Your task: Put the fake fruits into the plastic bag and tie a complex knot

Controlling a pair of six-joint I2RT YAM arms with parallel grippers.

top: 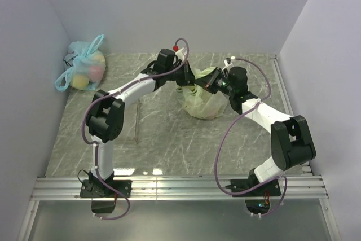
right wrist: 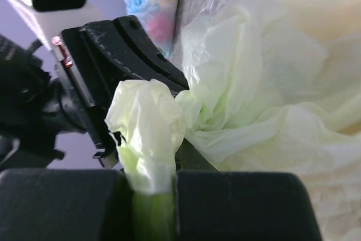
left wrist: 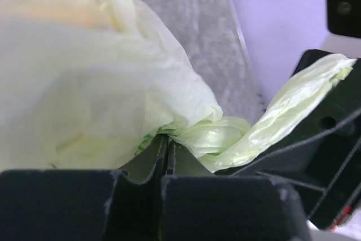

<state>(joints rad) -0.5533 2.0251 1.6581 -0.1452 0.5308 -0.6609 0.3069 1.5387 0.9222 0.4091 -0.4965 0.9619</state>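
Near the far middle of the grey marbled table (top: 158, 139), the plastic bag (top: 204, 104) sits as a pale green, bulging bundle, and both arms meet just above it. The left gripper (left wrist: 167, 149) is closed tight on a twisted piece of the bag neck. Its jaws show almost no gap, with green film squeezed between them. From this pinch a handle loop (left wrist: 293, 103) runs up to the right and lies against the black body of the other arm. The right gripper (right wrist: 153, 180) is clamped on a crumpled handle strip (right wrist: 148, 128) that stands up from between its fingers. The fake fruits (left wrist: 51, 1) show only as a yellowish blur through the bag wall, and I cannot tell which ones they are. At the far left corner, well apart, lies a light blue knotted bag (top: 83, 70).
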